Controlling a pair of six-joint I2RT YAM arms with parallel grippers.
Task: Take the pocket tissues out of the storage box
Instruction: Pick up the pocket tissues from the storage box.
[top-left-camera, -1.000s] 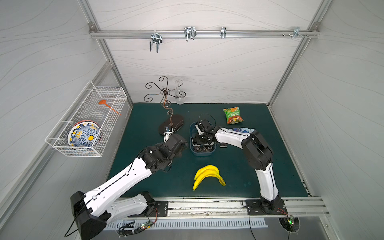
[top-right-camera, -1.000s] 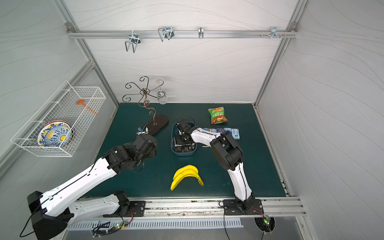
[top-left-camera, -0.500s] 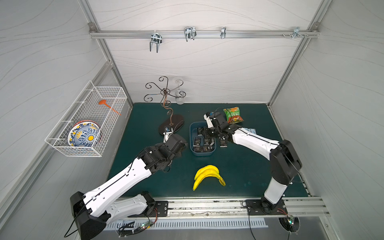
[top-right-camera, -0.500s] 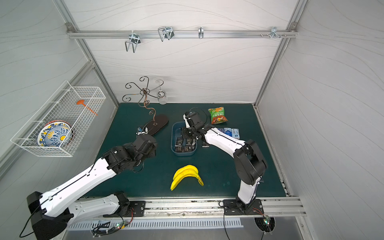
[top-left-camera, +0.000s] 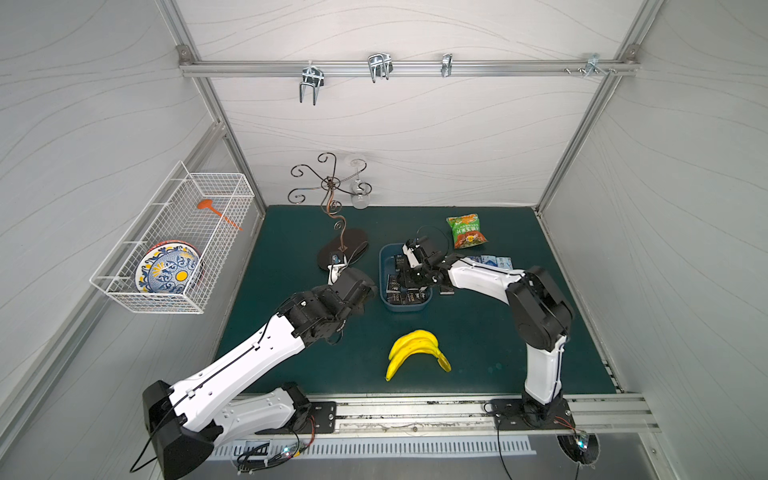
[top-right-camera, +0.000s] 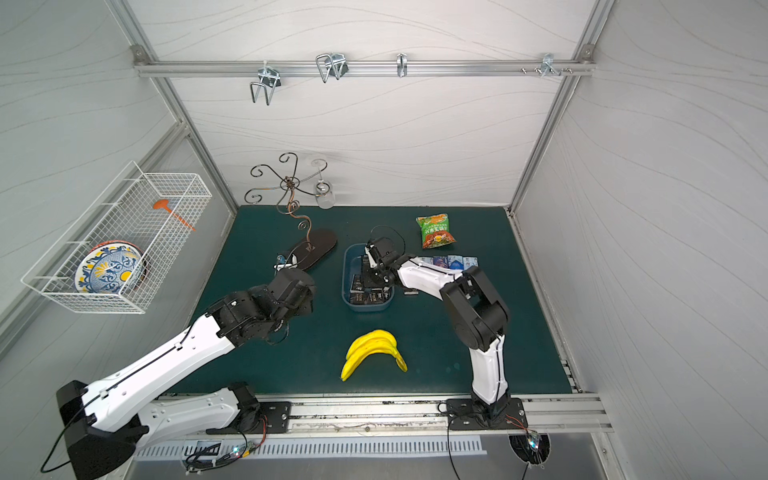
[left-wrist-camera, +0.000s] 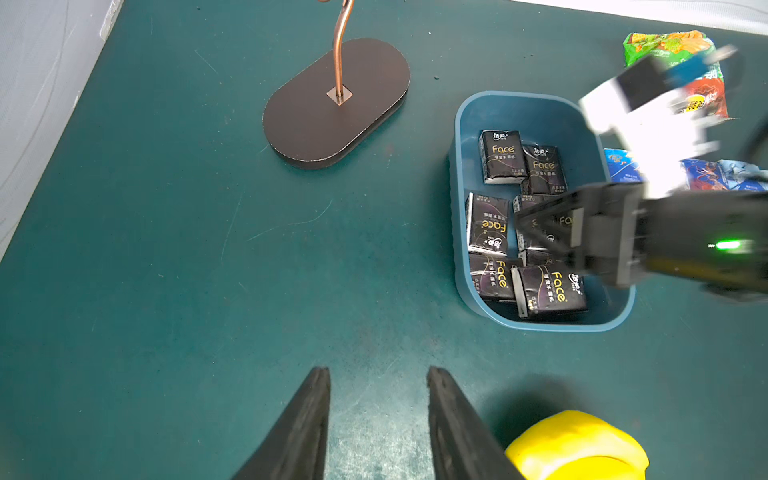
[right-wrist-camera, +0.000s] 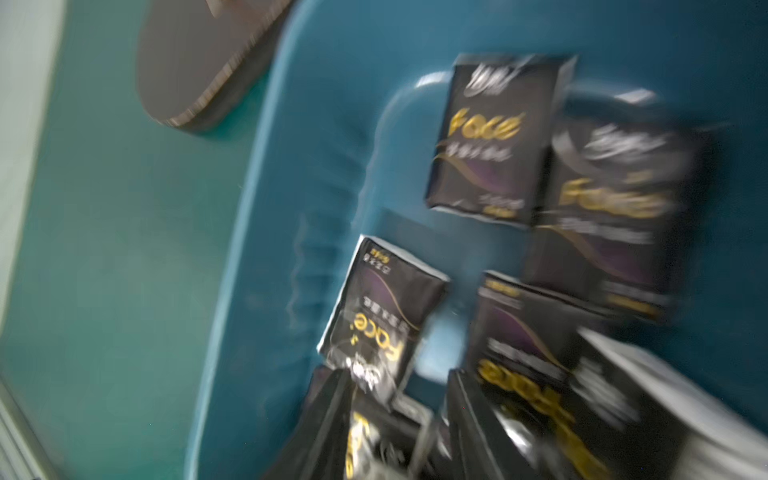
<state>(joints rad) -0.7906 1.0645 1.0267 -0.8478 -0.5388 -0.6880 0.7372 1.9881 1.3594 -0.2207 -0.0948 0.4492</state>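
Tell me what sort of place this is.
Probably an enclosed robot test booth: white panel walls on an aluminium frame, arms bolted to a front rail, stray props like bananas on a green mat.

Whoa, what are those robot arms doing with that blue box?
The robot is taking pocket tissues out of the storage box. The right gripper is down inside the box, jaws apart over the black packs that are left in there. A few blue packs lie on the mat off to the side. The left gripper hovers open and empty over the mat nearby.
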